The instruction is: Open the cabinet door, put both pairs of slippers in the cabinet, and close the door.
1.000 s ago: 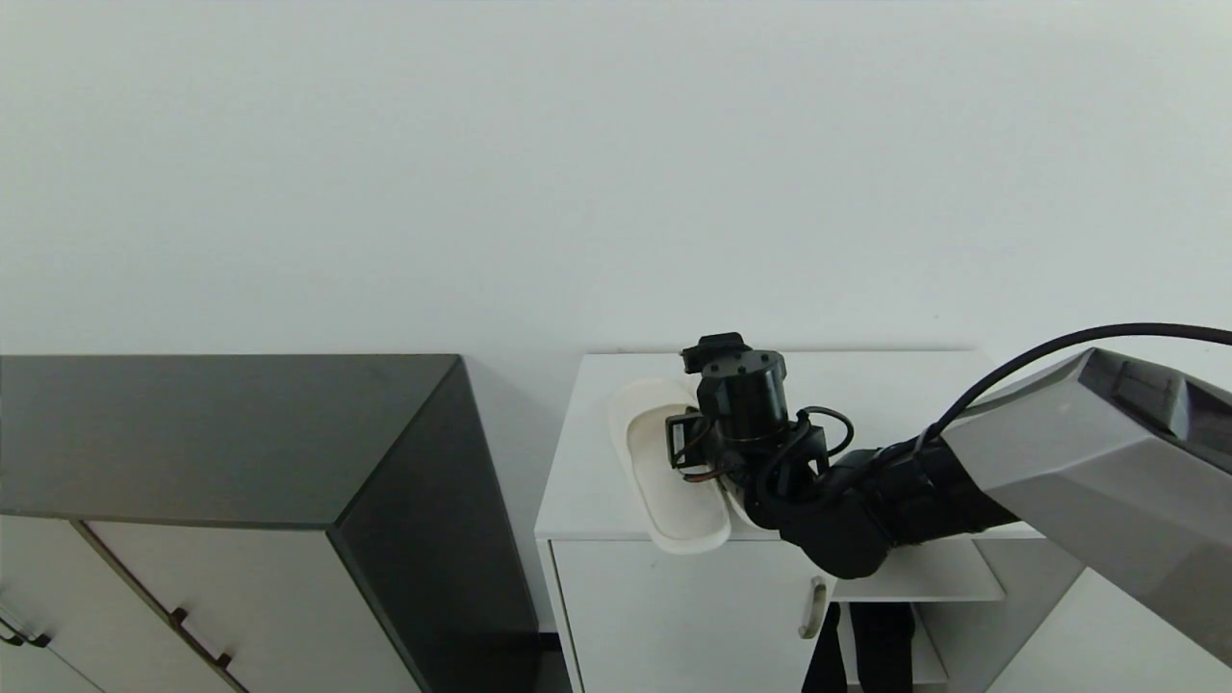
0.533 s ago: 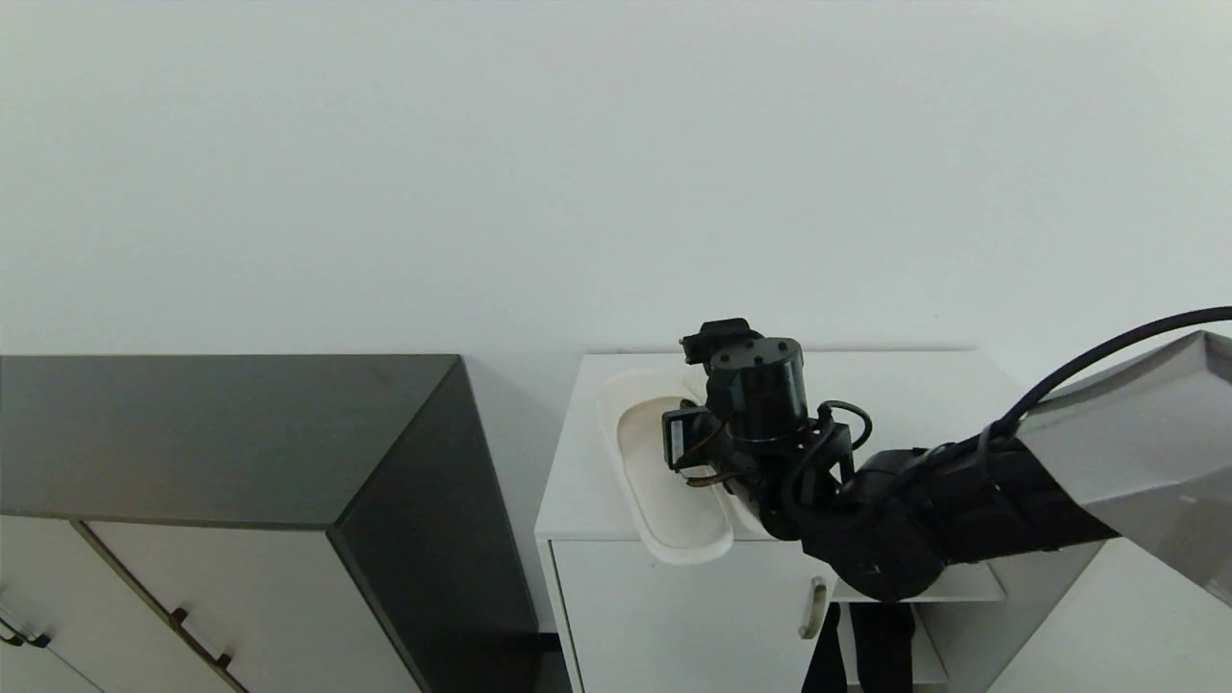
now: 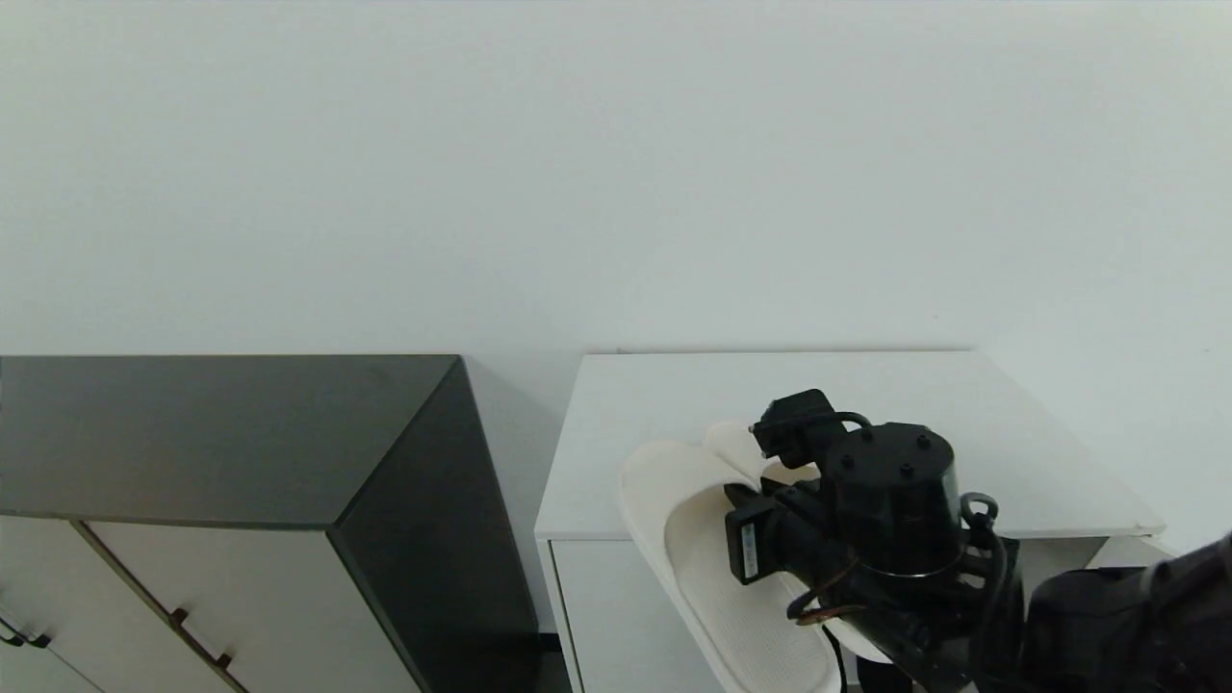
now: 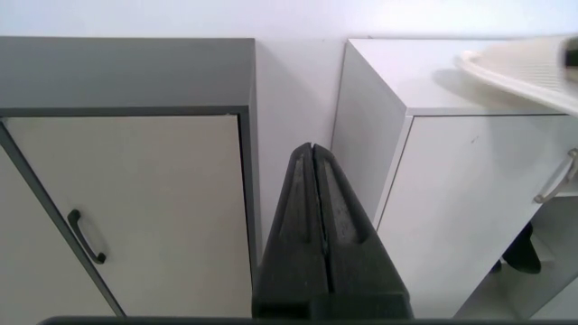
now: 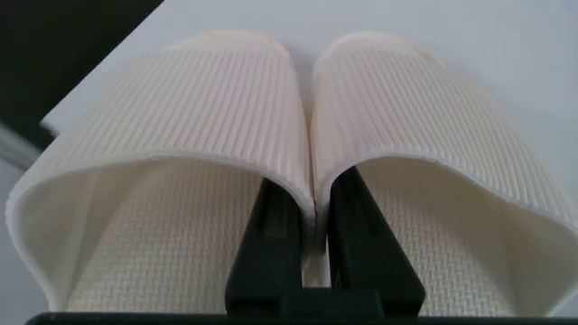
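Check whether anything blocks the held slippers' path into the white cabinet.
Nothing visible does. The right gripper holds the slippers over the white cabinet top's front edge. In the left wrist view the opening past the door handle looks clear, apart from a dark item low inside. The left gripper sits off to the side.

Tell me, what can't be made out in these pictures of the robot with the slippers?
- Right gripper fingertips: right wrist view, tucked under the straps of the slippers.
- Inside of the cabinet: head view, the slippers and gripper cover most of its front; left wrist view, cut off at the edge.
- Dark shape low beside the cabinet front: left wrist view, too little shows to name it.
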Motion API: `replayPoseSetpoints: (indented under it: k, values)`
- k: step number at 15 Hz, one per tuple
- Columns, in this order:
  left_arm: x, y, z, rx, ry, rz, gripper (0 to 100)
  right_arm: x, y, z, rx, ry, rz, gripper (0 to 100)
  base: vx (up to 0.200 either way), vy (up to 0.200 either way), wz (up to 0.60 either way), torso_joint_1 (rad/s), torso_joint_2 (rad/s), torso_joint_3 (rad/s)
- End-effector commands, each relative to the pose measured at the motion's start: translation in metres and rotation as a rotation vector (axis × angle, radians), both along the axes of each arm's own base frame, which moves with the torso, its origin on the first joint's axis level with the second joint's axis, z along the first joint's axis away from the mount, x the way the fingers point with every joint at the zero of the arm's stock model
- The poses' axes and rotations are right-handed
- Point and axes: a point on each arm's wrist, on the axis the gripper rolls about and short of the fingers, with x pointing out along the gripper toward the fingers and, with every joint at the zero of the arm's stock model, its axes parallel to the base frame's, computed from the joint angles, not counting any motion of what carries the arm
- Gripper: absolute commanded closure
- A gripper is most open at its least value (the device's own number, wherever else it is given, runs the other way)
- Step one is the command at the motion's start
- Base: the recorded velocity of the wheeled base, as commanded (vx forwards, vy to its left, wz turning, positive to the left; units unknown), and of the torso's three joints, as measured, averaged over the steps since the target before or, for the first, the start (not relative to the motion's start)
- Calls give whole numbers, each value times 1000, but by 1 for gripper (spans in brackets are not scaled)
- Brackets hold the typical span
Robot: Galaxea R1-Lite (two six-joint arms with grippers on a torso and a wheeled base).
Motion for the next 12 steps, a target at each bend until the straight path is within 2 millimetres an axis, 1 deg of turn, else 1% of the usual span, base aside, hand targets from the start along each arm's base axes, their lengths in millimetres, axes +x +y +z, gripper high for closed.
replayPoseSetpoints:
  k: [1,2,3,10,11,12]
  values:
    - [0,0,0,-1,0,0,100,-16,-21,19,45,-22,60,100,0,0,0,0,0,0]
    - [0,0,0,-1,1,0,100,-20,-27,22,18,-34,85,100,0,0,0,0,0,0]
    - [0,0,0,-1,1,0,100,-20,-28,22,1,-42,88,100,0,0,0,0,0,0]
    - [0,0,0,-1,1,0,100,-17,-23,20,-11,-47,69,100,0,0,0,0,0,0]
    - [0,0,0,-3,2,0,100,-16,-22,17,-25,-46,56,100,0,0,0,0,0,0]
    - [0,0,0,-4,2,0,100,-15,-22,15,-44,-49,44,100,-200,0,0,2,7,-2]
